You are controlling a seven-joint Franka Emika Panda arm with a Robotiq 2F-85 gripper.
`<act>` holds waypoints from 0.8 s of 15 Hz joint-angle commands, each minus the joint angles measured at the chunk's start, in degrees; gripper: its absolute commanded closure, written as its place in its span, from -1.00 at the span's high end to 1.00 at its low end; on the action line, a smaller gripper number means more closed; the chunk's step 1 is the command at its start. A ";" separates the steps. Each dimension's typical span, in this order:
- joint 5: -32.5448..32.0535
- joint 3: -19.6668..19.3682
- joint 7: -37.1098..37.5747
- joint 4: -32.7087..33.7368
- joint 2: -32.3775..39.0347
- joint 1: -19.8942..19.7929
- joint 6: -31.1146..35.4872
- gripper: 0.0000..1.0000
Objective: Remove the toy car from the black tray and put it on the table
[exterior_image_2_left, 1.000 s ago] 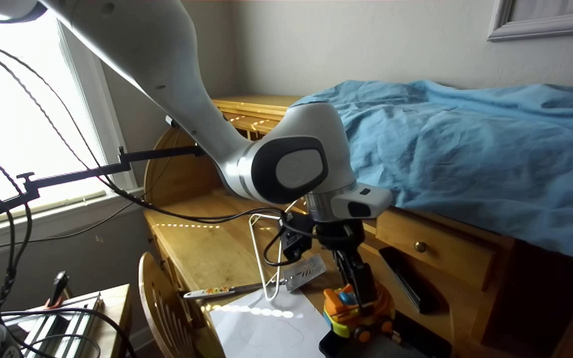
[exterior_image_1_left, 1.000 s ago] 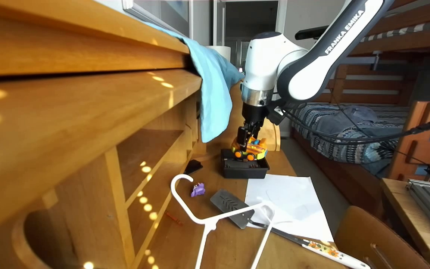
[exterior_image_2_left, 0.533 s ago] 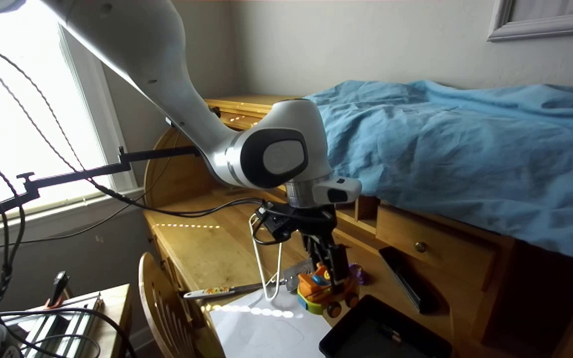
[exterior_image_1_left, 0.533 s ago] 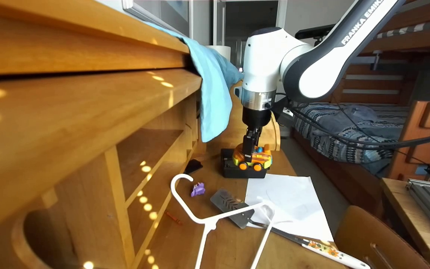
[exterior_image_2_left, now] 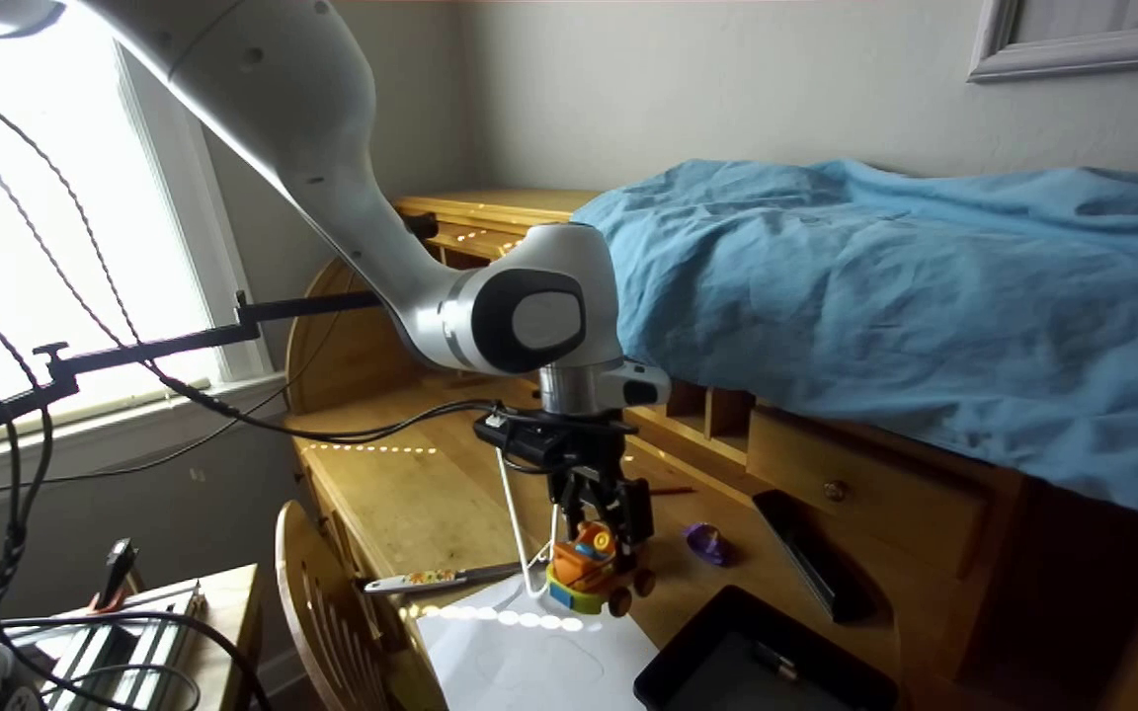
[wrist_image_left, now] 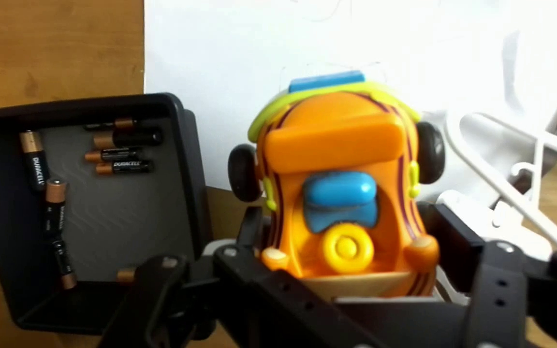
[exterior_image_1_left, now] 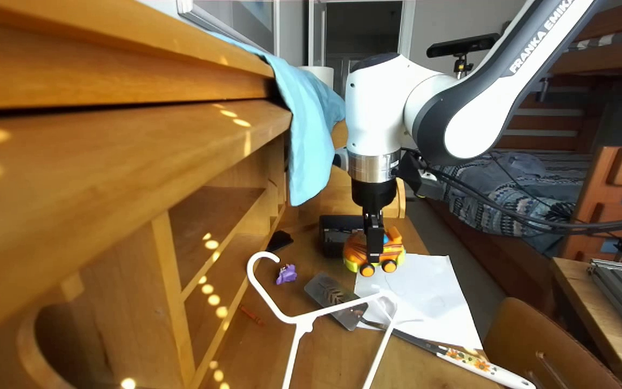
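Observation:
The toy car [exterior_image_1_left: 355, 251], orange and yellow with dark wheels, also shows in an exterior view [exterior_image_2_left: 581, 578] and in the wrist view [wrist_image_left: 334, 125]. My gripper [wrist_image_left: 351, 232] is shut around its sides, with one finger [wrist_image_left: 252, 227] at the left and one [wrist_image_left: 457, 237] at the right. In an exterior view the gripper [exterior_image_1_left: 374, 251] points straight down. The car hangs over the paper's edge beside the black tray [exterior_image_2_left: 757, 617]; its exact height above the table [exterior_image_1_left: 268, 356] is hard to tell. The tray, also in the wrist view [wrist_image_left: 182, 145], holds several batteries.
White paper [exterior_image_2_left: 529, 667] lies under and beside the car. A white hanger [exterior_image_1_left: 304, 324] and a spatula [exterior_image_1_left: 338, 302] lie close by. A purple object [exterior_image_2_left: 707, 543] and a dark flat object [exterior_image_2_left: 811, 558] lie toward the drawers. A chair [exterior_image_1_left: 548, 346] stands at the table edge.
My gripper has carried the toy car from over the black tray, past its rim, to over the paper toward the hanger. The tray has stayed in place.

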 commanded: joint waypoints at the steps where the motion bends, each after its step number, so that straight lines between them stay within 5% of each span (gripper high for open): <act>1: -0.89 0.68 -2.82 2.21 2.83 -1.10 -1.91 0.19; 12: -4.40 -5.26 2.15 2.65 10.21 -0.90 10.14 0.19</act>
